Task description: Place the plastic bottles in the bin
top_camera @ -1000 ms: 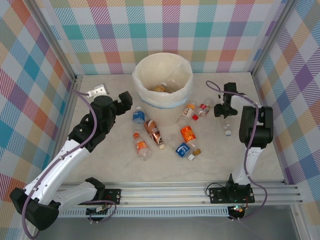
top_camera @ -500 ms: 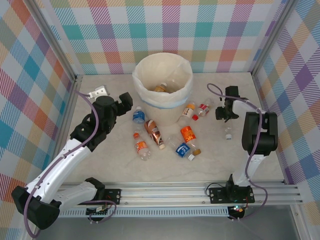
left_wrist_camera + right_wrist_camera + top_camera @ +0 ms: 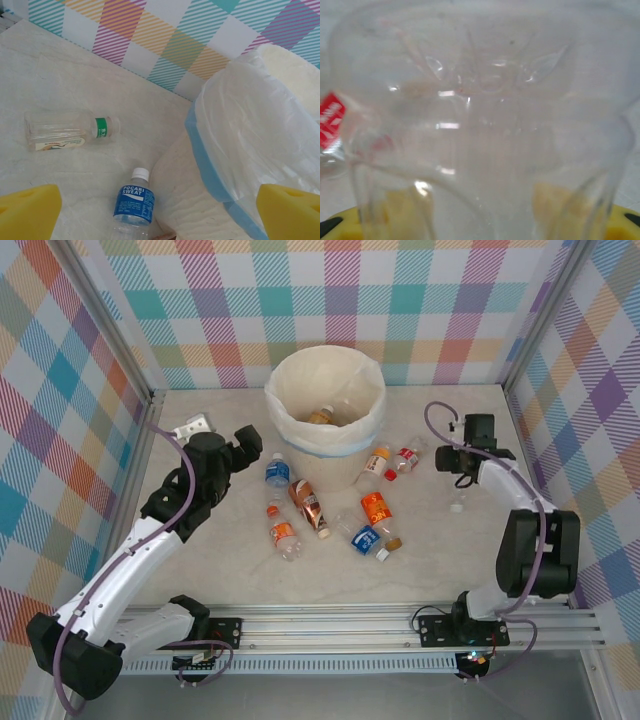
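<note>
On the pale table (image 3: pixel 450 560) the right claw (image 3: pixel 458 472) pinches a clear bottle (image 3: pixel 480 125); next, lift it left into the bin (image 3: pixel 325 440); left claw (image 3: pixel 247 440) spread wide

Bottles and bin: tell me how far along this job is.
Done: at least one bottle lies inside the bin. In hand: the right tool sits around a clear bottle, grip unconfirmed. Remaining: several bottles on the table, including the blue-labelled bottle in front of the open left tool.
</note>
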